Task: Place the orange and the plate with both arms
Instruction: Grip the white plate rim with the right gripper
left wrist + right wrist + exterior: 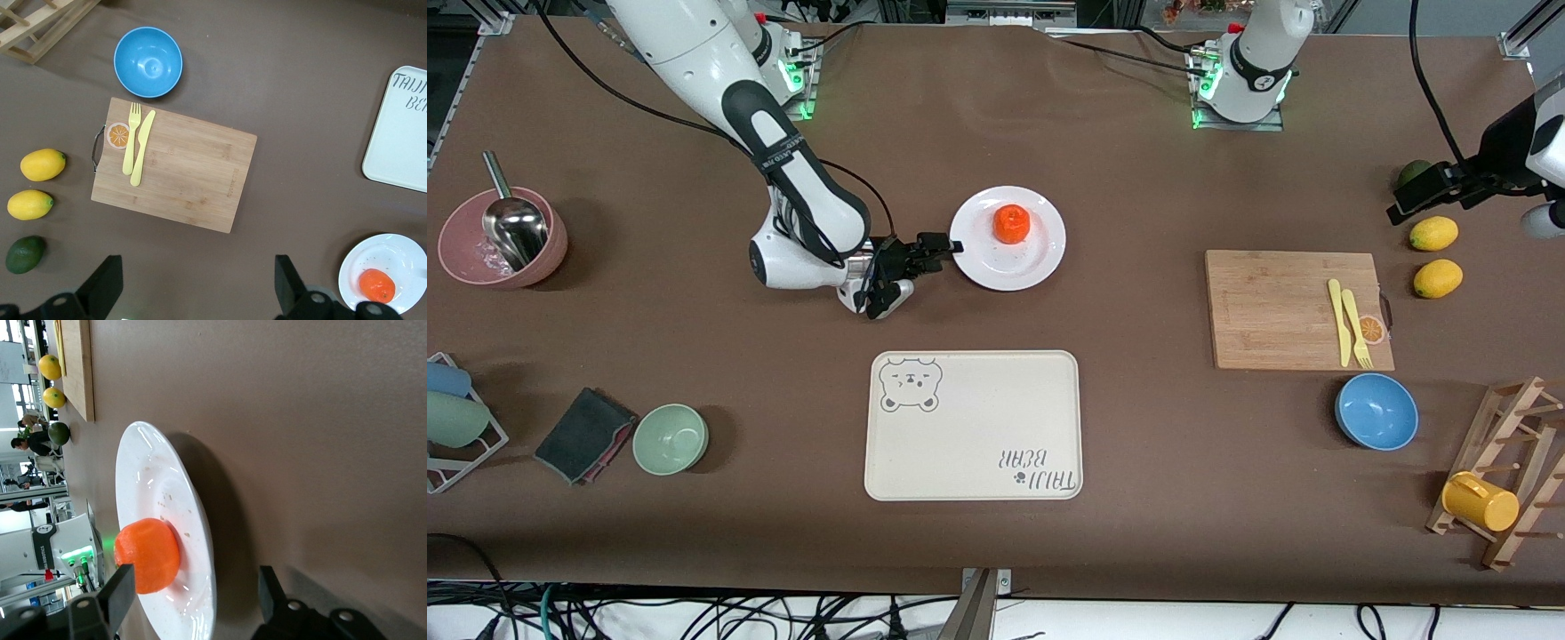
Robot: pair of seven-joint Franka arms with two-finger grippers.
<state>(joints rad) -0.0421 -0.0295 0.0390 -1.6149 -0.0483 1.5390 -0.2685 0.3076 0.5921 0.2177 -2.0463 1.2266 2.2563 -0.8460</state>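
The white plate [1023, 267] lies mid-table with the orange [1012, 223] on it. My right gripper [951, 251] is low at the plate's rim on the side toward the right arm's end of the table. In the right wrist view its jaws [198, 590] stand open astride the rim of the plate [143, 473]: one finger over the plate next to the orange [148, 553], the other under the rim. My left gripper [1405, 200] waits open and empty, high over the lemons' end. Its view [198, 283] shows the plate [400, 257] and orange [377, 285] from afar.
A cream bear tray [974, 425] lies nearer the front camera than the plate. A wooden cutting board [1272, 307] holds a yellow fork and knife. Two lemons [1434, 234], a blue bowl [1376, 412], a green bowl [671, 438] and a pink bowl [503, 240] stand around.
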